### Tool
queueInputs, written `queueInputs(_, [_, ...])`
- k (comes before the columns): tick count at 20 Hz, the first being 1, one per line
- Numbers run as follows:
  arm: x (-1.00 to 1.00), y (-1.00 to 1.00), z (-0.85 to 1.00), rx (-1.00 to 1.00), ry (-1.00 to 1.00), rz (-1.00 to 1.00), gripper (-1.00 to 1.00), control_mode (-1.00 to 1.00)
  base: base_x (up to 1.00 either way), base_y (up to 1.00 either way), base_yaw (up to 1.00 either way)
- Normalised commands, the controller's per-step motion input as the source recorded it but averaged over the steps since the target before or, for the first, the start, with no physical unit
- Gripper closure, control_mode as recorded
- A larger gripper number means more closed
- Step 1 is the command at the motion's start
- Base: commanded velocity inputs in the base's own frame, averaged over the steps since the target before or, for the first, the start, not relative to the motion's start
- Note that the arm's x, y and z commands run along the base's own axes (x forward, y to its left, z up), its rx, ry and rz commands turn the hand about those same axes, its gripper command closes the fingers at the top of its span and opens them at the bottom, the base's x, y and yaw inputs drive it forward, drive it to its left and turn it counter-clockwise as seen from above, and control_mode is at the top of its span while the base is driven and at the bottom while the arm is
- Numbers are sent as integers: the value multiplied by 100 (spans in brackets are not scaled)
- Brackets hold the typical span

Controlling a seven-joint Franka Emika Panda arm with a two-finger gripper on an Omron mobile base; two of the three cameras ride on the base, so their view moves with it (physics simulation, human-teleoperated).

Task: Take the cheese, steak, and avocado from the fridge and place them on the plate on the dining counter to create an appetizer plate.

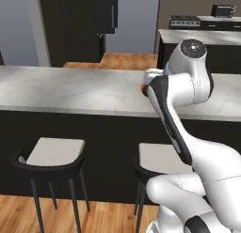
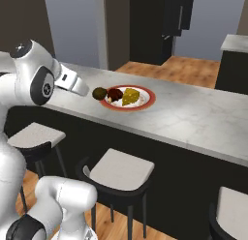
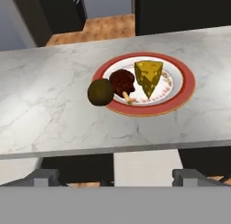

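The plate (image 3: 180, 90) sits on the dining counter (image 3: 54, 110), a pale marbled top over a black base. On the plate, the cheese (image 3: 148, 75) lies on the right of the whitish middle, a yellow wedge with its point toward the near edge. The steak (image 3: 122, 81) lies just left of it, touching or nearly touching the wedge, with a pale bone end sticking out toward the near side. The avocado (image 3: 99, 92) rests at the plate's left edge, against the steak, partly over the red rim and partly over the counter.

In the right base view the same group shows near the counter's near edge: plate (image 2: 147, 97), cheese (image 2: 130, 96), steak (image 2: 115, 94) and avocado (image 2: 100, 93), with the robot's hand just left of the avocado.

The gripper (image 3: 116, 175) hangs back from the counter's near edge, clear of the plate, its two fingers (image 3: 45, 175) spread wide apart and holding nothing.

Black stools (image 2: 118, 173) with grey seats stand along the near side of the counter. The fridge (image 2: 155, 26) stands far behind, dark, with its upper door open.
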Motion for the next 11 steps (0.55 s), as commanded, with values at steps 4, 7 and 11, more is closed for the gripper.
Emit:
queueInputs(4, [-100, 0, 0, 0, 0, 0, -100, -100, 0, 0, 0])
queueInputs(7, [-99, -6, 0, 0, 1, -1, -100, -100, 0, 0, 0])
queueInputs(11, [-91, -19, 0, 0, 4, -3, -100, -100, 0, 0, 0])
